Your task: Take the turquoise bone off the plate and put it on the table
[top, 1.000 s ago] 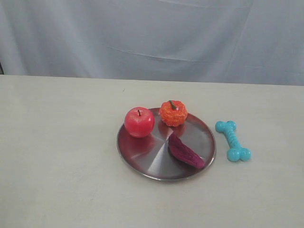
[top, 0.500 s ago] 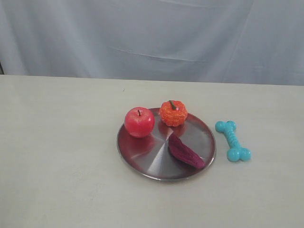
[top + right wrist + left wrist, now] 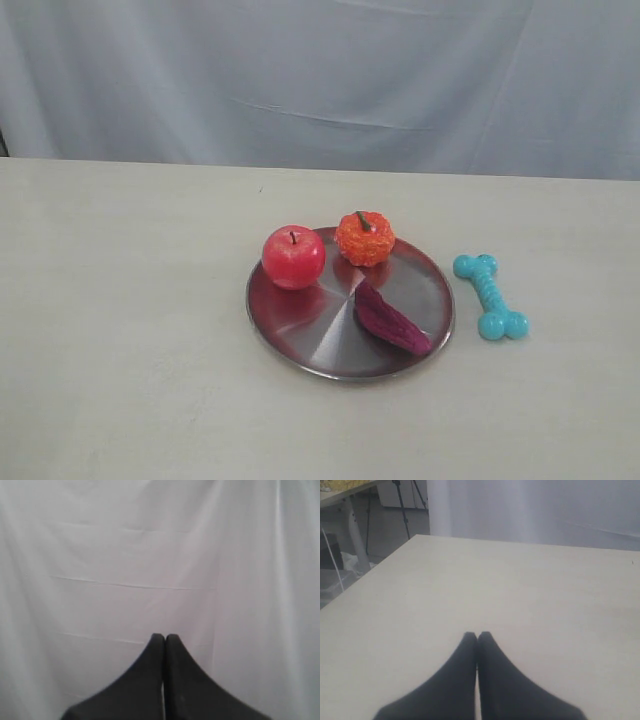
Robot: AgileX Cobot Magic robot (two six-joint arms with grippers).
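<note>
The turquoise bone (image 3: pixel 490 296) lies flat on the cream table (image 3: pixel 130 300), just right of the steel plate (image 3: pixel 300 320) and apart from its rim. Neither arm shows in the exterior view. My left gripper (image 3: pixel 477 635) is shut with nothing in it, hovering over bare tabletop (image 3: pixel 520 590). My right gripper (image 3: pixel 164 636) is also shut and empty, facing the pale curtain (image 3: pixel 150 555). None of the task's objects appear in either wrist view.
On the plate sit a red apple (image 3: pixel 293 257), a small orange pumpkin (image 3: pixel 364 238) and a dark purple wedge (image 3: pixel 390 318). A grey-white curtain (image 3: pixel 320 80) hangs behind the table. The table's left edge and floor clutter (image 3: pixel 340 555) show in the left wrist view.
</note>
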